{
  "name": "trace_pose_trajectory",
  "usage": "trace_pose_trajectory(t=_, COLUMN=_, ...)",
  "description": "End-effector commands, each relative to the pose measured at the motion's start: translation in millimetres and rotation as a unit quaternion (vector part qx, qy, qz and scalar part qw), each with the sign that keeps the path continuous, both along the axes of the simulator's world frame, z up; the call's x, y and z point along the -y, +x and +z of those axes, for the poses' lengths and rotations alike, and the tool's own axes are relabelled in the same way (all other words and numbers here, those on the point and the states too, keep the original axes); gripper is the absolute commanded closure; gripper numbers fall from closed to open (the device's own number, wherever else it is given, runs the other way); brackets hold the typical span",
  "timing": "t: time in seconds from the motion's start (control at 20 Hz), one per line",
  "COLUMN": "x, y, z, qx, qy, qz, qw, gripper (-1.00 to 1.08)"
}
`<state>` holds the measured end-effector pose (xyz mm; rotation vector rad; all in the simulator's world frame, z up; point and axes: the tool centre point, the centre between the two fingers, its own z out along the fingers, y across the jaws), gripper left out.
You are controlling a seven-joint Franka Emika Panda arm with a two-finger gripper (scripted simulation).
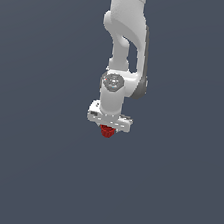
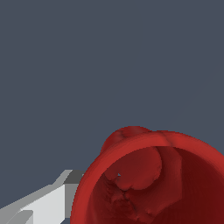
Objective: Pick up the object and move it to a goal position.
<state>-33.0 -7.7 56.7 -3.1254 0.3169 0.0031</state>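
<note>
The object is a small red cup-like piece with a thicker rim. In the exterior view it pokes out just below the white gripper, narrower than the gripper's body. The gripper's fingers are hidden by the hand there. In the wrist view the red cup fills the near corner, its open mouth and thick rim facing the camera. One white finger shows beside its rim, touching it. The gripper is shut on the cup and holds it above the grey floor.
The white arm comes down from the top of the exterior view. A plain dark grey surface lies all around, with nothing else on it in view.
</note>
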Motion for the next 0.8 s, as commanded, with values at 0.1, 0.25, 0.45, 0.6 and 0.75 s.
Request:
trace_pose_trajectory(t=0.1, x=-4, y=-5, z=17, qx=0.001, qy=0.000, qz=0.000, qw=1.0000, gripper=1.08)
trace_pose_trajectory(t=0.25, x=-8, y=-12, z=33, qx=0.001, qy=0.000, qz=0.000, qw=1.0000, gripper=1.08)
trace_pose_trajectory(t=0.45, x=-14, y=-22, z=61, qx=0.001, qy=0.000, qz=0.000, qw=1.0000, gripper=1.08)
trace_pose_trajectory(t=0.6, x=-19, y=-32, z=87, qx=0.001, qy=0.000, qz=0.000, qw=1.0000, gripper=1.08)
trace_pose_trajectory(t=0.75, x=-25, y=-41, z=113, qx=0.001, qy=0.000, qz=0.000, qw=1.0000, gripper=1.08)
